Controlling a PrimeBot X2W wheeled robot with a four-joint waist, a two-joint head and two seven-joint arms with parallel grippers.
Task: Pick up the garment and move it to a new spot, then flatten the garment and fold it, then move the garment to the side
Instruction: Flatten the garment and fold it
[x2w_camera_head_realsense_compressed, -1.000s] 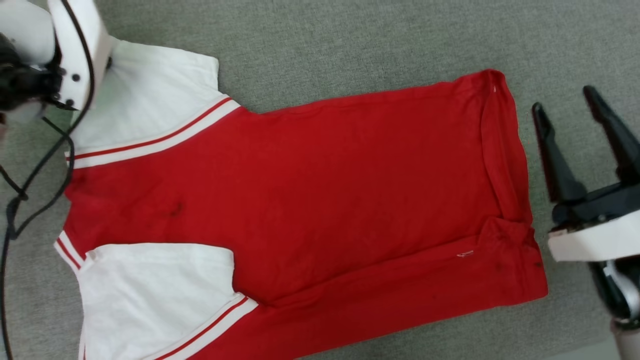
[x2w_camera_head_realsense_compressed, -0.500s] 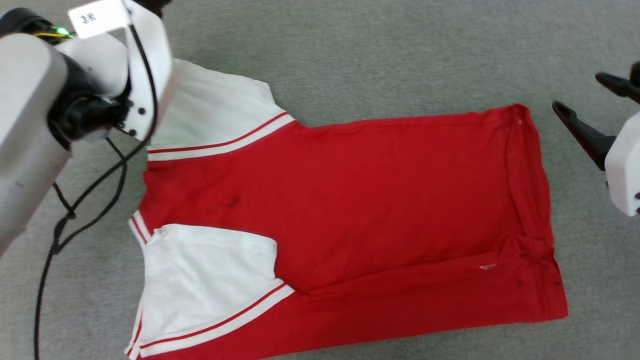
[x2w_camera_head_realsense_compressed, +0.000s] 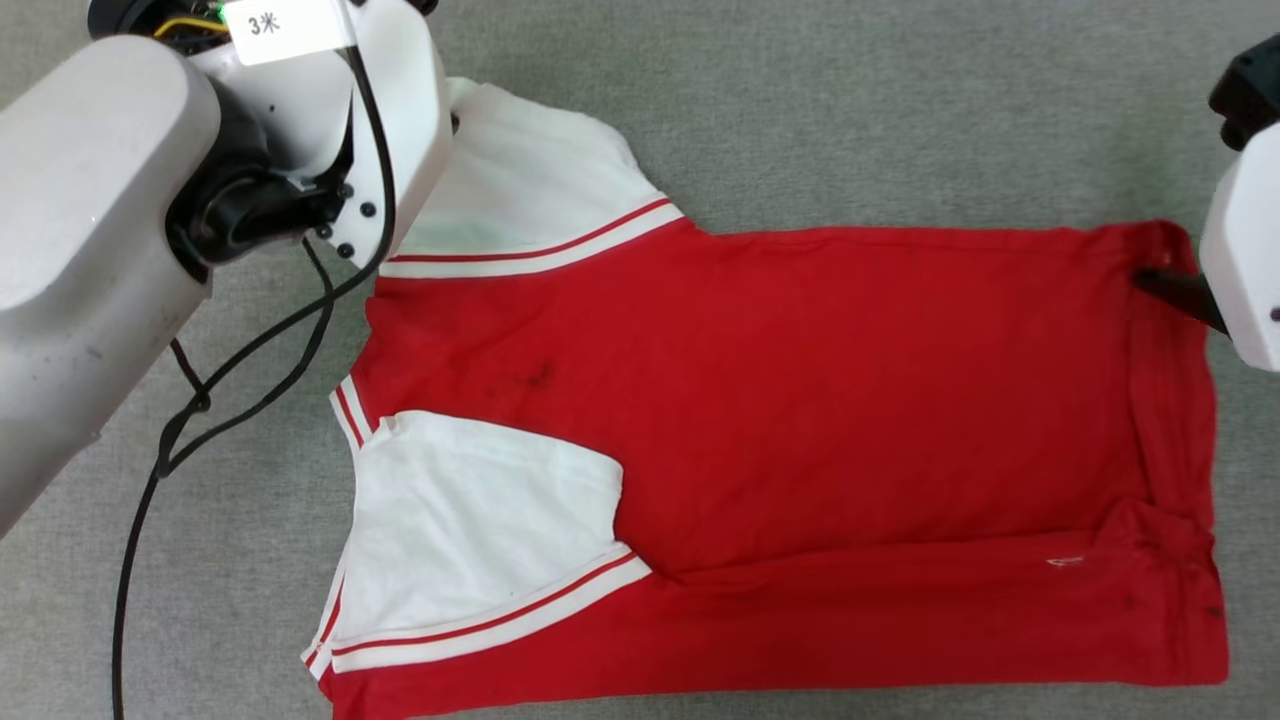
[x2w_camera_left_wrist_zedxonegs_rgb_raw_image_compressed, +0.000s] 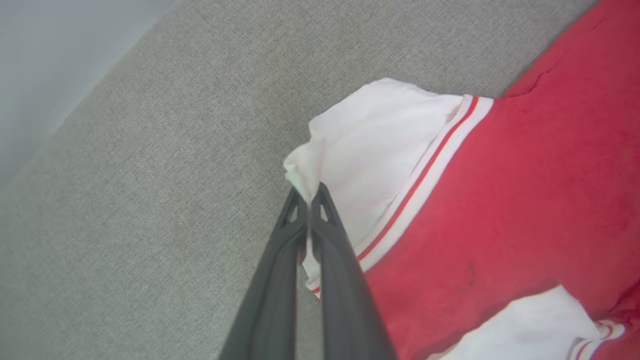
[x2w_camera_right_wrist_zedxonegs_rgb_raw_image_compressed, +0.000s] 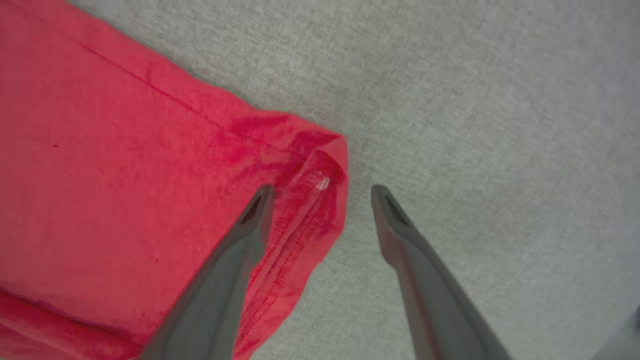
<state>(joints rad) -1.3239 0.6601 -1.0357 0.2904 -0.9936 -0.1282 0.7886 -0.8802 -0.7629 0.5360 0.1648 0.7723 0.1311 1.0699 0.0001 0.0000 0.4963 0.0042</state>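
Note:
The garment (x2w_camera_head_realsense_compressed: 800, 400), red with white sleeves and red-white striped trim, lies spread on the grey cloth surface, plain side up with its lower side folded over. In the left wrist view my left gripper (x2w_camera_left_wrist_zedxonegs_rgb_raw_image_compressed: 308, 196) is shut on the tip of the white sleeve (x2w_camera_left_wrist_zedxonegs_rgb_raw_image_compressed: 370, 150), which bunches between the fingers. My left arm (x2w_camera_head_realsense_compressed: 120, 200) covers that sleeve's tip in the head view. The right gripper (x2w_camera_right_wrist_zedxonegs_rgb_raw_image_compressed: 322, 192) is open and straddles the red hem corner (x2w_camera_right_wrist_zedxonegs_rgb_raw_image_compressed: 320, 155). One finger (x2w_camera_head_realsense_compressed: 1172, 289) lies over the hem in the head view.
A black cable (x2w_camera_head_realsense_compressed: 200, 400) hangs from my left arm over the surface left of the garment. The grey surface ends at a pale edge (x2w_camera_left_wrist_zedxonegs_rgb_raw_image_compressed: 50, 50) in the left wrist view. Bare grey cloth (x2w_camera_right_wrist_zedxonegs_rgb_raw_image_compressed: 500, 125) lies beyond the hem.
The head camera has shifted, so the garment sits further right in the picture. My right gripper has come from beside the hem to its far corner. The left arm stays at the upper sleeve.

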